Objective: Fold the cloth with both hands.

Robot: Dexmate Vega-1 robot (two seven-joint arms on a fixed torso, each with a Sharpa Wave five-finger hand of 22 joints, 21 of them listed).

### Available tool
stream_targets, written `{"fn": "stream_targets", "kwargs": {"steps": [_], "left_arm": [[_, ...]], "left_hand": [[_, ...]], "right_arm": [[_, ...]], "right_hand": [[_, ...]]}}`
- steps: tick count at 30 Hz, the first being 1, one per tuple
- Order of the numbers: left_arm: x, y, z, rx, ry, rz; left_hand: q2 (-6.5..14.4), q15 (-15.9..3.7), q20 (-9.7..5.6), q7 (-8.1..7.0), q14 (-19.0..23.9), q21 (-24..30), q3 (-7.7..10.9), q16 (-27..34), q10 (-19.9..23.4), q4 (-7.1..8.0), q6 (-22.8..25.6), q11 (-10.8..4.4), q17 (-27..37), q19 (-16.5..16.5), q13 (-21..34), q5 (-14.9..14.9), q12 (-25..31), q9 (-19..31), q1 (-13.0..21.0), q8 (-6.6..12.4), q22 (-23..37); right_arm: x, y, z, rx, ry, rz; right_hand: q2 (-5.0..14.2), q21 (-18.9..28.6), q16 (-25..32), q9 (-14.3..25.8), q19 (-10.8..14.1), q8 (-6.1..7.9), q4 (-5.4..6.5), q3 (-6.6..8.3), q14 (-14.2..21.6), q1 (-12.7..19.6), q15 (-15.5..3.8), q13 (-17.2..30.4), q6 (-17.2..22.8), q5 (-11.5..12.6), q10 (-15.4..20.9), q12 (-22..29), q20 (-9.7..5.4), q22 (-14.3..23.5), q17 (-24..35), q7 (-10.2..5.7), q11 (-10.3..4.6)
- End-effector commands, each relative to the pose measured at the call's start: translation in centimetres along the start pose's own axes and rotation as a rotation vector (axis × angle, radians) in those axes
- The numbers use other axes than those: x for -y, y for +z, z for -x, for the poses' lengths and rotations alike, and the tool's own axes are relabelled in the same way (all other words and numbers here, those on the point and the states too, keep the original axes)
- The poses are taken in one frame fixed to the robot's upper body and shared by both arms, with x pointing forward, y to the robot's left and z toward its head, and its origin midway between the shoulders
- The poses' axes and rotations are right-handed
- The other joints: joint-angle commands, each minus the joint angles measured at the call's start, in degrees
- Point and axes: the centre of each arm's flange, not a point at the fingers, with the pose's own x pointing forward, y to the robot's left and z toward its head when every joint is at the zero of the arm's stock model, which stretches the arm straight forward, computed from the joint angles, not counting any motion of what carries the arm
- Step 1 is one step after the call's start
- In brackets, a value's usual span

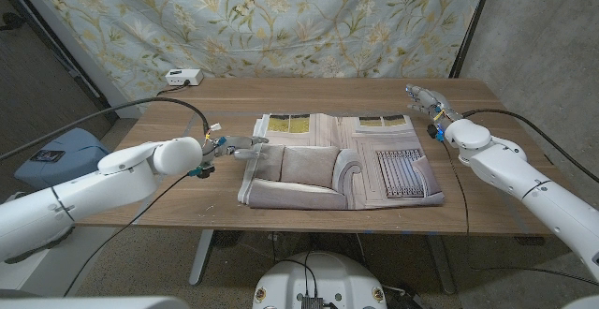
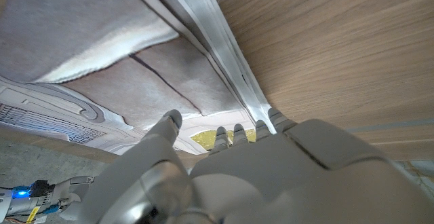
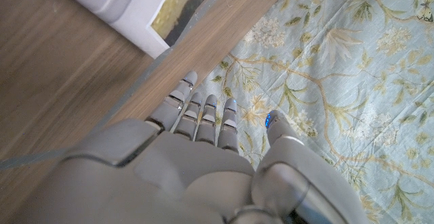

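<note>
One white box (image 1: 183, 78) at desk (image 1: 309, 92) back edge | left hand (image 1: 245, 146) touched cloth (image 1: 342, 162) edge, grasp unclear | right hand (image 1: 427, 99) released, fingers straight.

Printed cloth (image 1: 342, 161) lies spread flat mid-table.

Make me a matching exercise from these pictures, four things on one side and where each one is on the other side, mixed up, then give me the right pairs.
Things:
1. cloth
2. left hand
3. right hand
4. white box

Places:
A. near the table's far right corner, holding nothing
B. spread out in the middle of the table
C. at the cloth's left edge, fingers on the fabric
D. at the table's far left edge, by the patterned curtain

Pairs: 1-B, 2-C, 3-A, 4-D
</note>
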Motion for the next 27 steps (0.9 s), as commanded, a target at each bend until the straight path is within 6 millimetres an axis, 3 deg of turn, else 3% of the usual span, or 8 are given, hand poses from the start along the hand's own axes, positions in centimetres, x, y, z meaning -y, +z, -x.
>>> {"fn": "stream_targets", "kwargs": {"steps": [1,4,9,17,23,27], "left_arm": [[-0.3,0.2,-1.5,-0.013,-0.064,0.007],[-0.3,0.1,-1.8,-0.014,-0.078,0.003],[-0.3,0.2,-2.0,-0.012,-0.074,0.008],[-0.4,0.6,-2.2,-0.001,-0.081,0.013],[-0.3,0.8,-2.5,0.001,-0.088,0.003],[-0.3,1.0,-2.7,-0.008,-0.106,0.0]], "left_hand": [[0.2,0.54,0.06,0.03,-2.1,-0.1,-0.13,0.0,-0.7,1.32,-0.9,0.01,0.3,-1.9,0.1,0.1,-0.1,0.0,-1.4,0.13,0.3],[0.3,0.82,0.25,0.06,-3.2,-0.1,-0.11,0.1,-1.0,3.04,-1.2,0.14,0.5,-3.7,0.1,0.1,-0.1,0.0,-2.7,0.32,0.3],[0.0,1.09,0.26,0.39,-4.0,0.1,-0.34,0.2,-1.6,4.27,-1.2,0.27,0.6,-4.7,0.1,0.0,-0.2,0.0,-3.8,0.46,0.3],[-0.6,1.7,0.87,1.45,-4.8,0.8,-2.42,0.7,-2.5,9.83,-1.0,1.05,0.9,-5.9,0.1,-1.4,0.0,0.2,-9.8,0.75,0.5],[-0.9,1.75,0.96,1.78,-4.8,1.0,-3.36,0.9,-2.5,10.63,-0.2,1.02,0.9,-6.1,0.2,-1.4,0.2,0.2,-12.1,1.05,0.5],[-1.3,1.3,0.82,1.22,-4.8,1.1,-4.52,0.9,-2.4,10.97,0.9,0.64,0.9,-6.7,0.2,-1.2,0.3,0.2,-14.6,1.3,0.6]], "right_arm": [[0.3,-0.3,-0.1,-0.004,-0.002,0.005],[0.2,-0.4,-0.1,-0.004,-0.001,0.003],[0.2,-0.6,-0.1,-0.001,0.002,0.005],[0.1,-0.9,-0.1,-0.003,0.007,0.001],[0.1,-1.1,-0.1,-0.006,0.005,-0.002],[0.1,-1.3,0.0,-0.005,0.006,-0.002]], "right_hand": [[-0.27,-0.1,0.0,0.1,-0.1,0.05,0.0,-0.08,-0.2,0.0,0.09,0.2,-0.4,0.3,-0.4,-0.2,0.25,0.1,0.2,-0.13,0.13],[-0.27,-0.1,0.0,0.1,-0.1,0.04,0.01,-0.12,-0.2,-0.1,0.09,0.2,-0.5,0.3,-0.4,-0.2,0.14,0.1,0.2,-0.15,0.07],[-0.26,-0.1,0.0,0.1,-0.3,0.07,0.13,-0.22,-0.3,-0.3,0.01,0.2,-0.5,0.3,-0.5,-0.2,0.04,0.1,0.2,-0.21,0.0],[-0.21,-0.2,0.0,0.1,-0.5,0.08,0.17,-0.29,-0.4,-0.4,-0.06,0.2,-0.5,0.3,-0.6,-0.2,0.01,0.1,0.3,-0.21,0.02],[-0.16,-0.2,0.0,0.1,-0.6,0.1,0.19,-0.32,-0.5,-0.4,-0.04,0.2,-0.5,0.3,-0.7,-0.2,-0.05,0.1,0.3,-0.2,-0.03],[-0.16,-0.2,0.0,0.1,-0.7,0.1,0.16,-0.33,-0.6,-0.4,-0.05,0.2,-0.5,0.3,-0.7,-0.2,-0.05,0.1,0.3,-0.18,-0.02]]}}
